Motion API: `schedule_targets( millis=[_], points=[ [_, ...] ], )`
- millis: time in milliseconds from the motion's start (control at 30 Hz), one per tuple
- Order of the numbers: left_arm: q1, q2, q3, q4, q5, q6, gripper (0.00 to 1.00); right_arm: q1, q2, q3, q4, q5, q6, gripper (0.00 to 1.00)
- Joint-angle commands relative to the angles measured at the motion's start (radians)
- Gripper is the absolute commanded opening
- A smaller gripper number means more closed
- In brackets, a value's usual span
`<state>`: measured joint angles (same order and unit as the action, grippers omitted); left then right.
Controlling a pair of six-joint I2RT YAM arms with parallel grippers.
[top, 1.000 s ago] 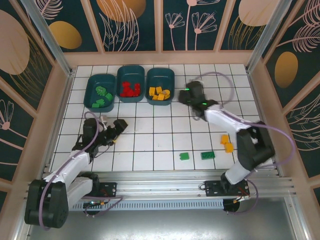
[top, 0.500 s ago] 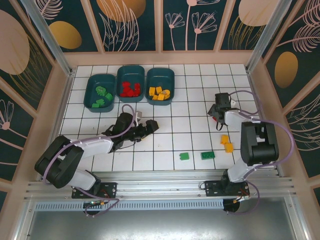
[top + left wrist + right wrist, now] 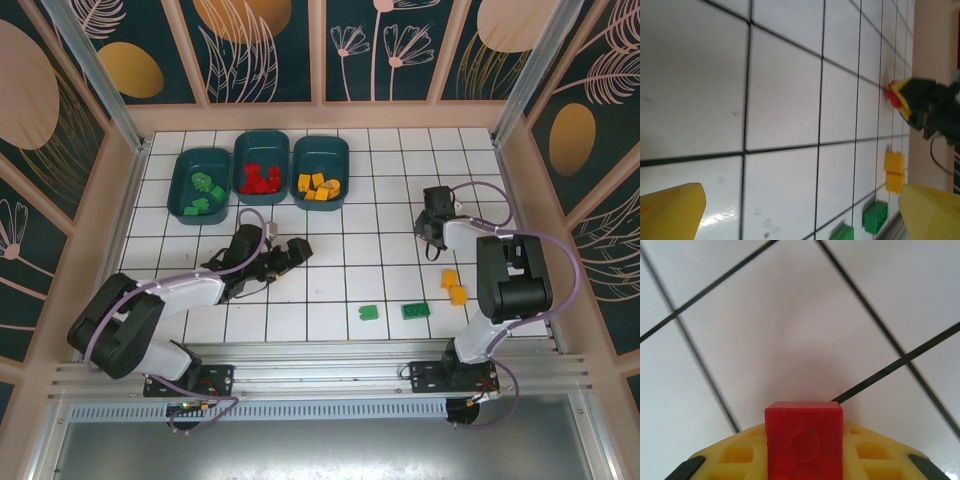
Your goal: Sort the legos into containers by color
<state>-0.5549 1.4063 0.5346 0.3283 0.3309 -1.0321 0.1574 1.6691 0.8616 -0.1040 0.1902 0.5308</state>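
Where they gaped a second ago, the right fingers (image 3: 755, 437) clamp a red lego (image 3: 804, 440). Meanwhile the left fingers (image 3: 670, 212) stay wide, empty.

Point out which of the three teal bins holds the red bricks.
The middle bin, with the red bricks inside. The bin to its left holds green bricks; the bin to its right holds yellow-orange bricks.

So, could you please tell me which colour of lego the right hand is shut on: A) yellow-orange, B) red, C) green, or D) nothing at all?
B: the right wrist view shows a red lego clamped between the yellow fingers of the right hand.
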Motion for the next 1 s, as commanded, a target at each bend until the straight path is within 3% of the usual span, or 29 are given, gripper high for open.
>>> schedule_targets(
  millis=[0, 167, 267, 533, 700, 833, 867, 967],
  points=[
    [0.139, -0.127, -0.041, -0.133, -0.081, 0.028, 0.99, 0.106, -0.066, 0.075, 0.027, 0.018, -0.01, 0.23],
    [0.464, -0.276, -0.124, -0.345, -0.112, 0.071, 0.98, 0.35, 0.015, 0.251, 0.072, 0.029, -0.074, 0.23],
    [0.564, -0.31, -0.134, -0.438, -0.137, 0.115, 0.98, 0.446, 0.11, 0.369, 0.113, 0.013, -0.146, 0.23],
    [0.578, -0.313, -0.153, -0.433, -0.039, 0.153, 0.98, 0.558, 0.433, 0.751, 0.11, -0.138, -0.224, 0.23],
    [0.578, -0.32, -0.15, -0.44, -0.005, 0.167, 0.98, 0.574, 0.618, 1.007, 0.051, -0.17, -0.232, 0.25],
    [0.578, -0.336, -0.159, -0.435, 0.032, 0.166, 0.99, 0.582, 0.702, 1.117, 0.042, -0.203, -0.23, 0.27],
    [0.578, -0.343, -0.164, -0.431, 0.037, 0.164, 0.99, 0.582, 0.716, 1.139, 0.034, -0.203, -0.227, 0.28],
    [0.578, -0.37, -0.172, -0.41, 0.073, 0.159, 0.99, 0.584, 0.743, 1.195, 0.006, -0.194, -0.222, 0.52]
  ],
)
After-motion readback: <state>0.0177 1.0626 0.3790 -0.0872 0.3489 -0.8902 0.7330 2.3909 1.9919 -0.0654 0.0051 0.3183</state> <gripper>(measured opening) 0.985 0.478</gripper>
